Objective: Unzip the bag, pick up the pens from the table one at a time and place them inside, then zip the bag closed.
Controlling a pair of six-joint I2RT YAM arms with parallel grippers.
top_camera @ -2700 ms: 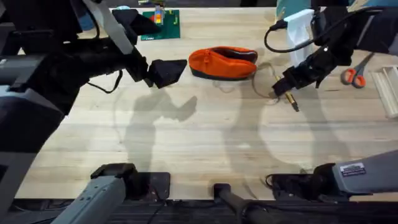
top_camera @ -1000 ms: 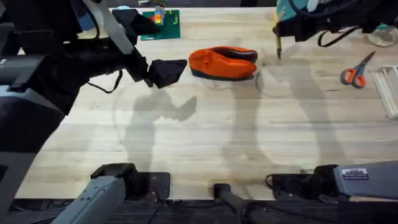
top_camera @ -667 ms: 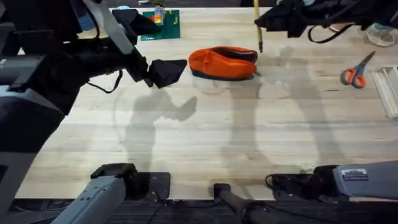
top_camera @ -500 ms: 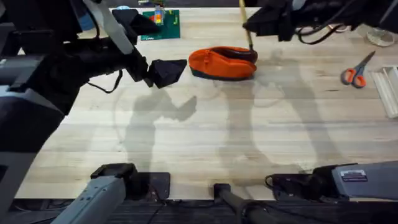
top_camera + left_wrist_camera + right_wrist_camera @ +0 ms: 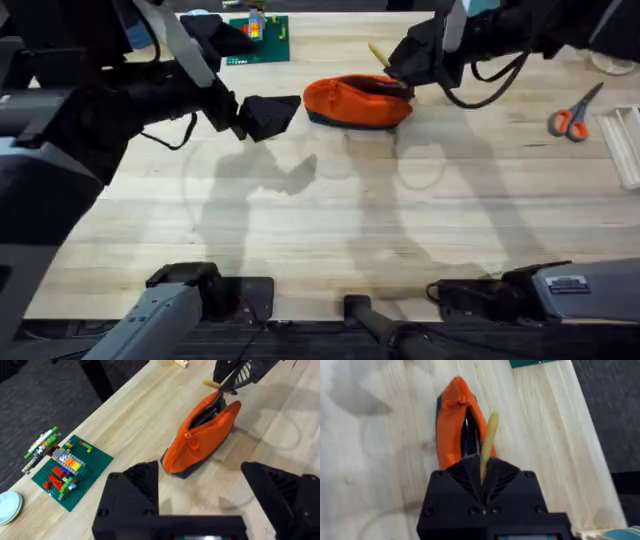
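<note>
The orange bag (image 5: 356,100) lies at the table's (image 5: 320,220) far middle, its zipper open along the top (image 5: 207,412). My right gripper (image 5: 408,68) hovers over the bag's right end, shut on a thin yellow-tan pen (image 5: 378,52). In the right wrist view the pen (image 5: 489,440) sticks out from that gripper (image 5: 482,477), over the open slit of the bag (image 5: 455,435). My left gripper (image 5: 275,110) hangs open just left of the bag with nothing in it. From the left wrist I see the bag (image 5: 200,445) beyond its spread fingers (image 5: 137,482).
Orange-handled scissors (image 5: 571,120) lie at the far right, next to a white strip (image 5: 625,145) at the table's edge. A green brick board (image 5: 258,38) sits at the back left, with a small white dish (image 5: 7,507) beside it.
My right gripper lifted the pen from the table right of the bag and carried it left, over the bag's right end. The left arm has not moved.
</note>
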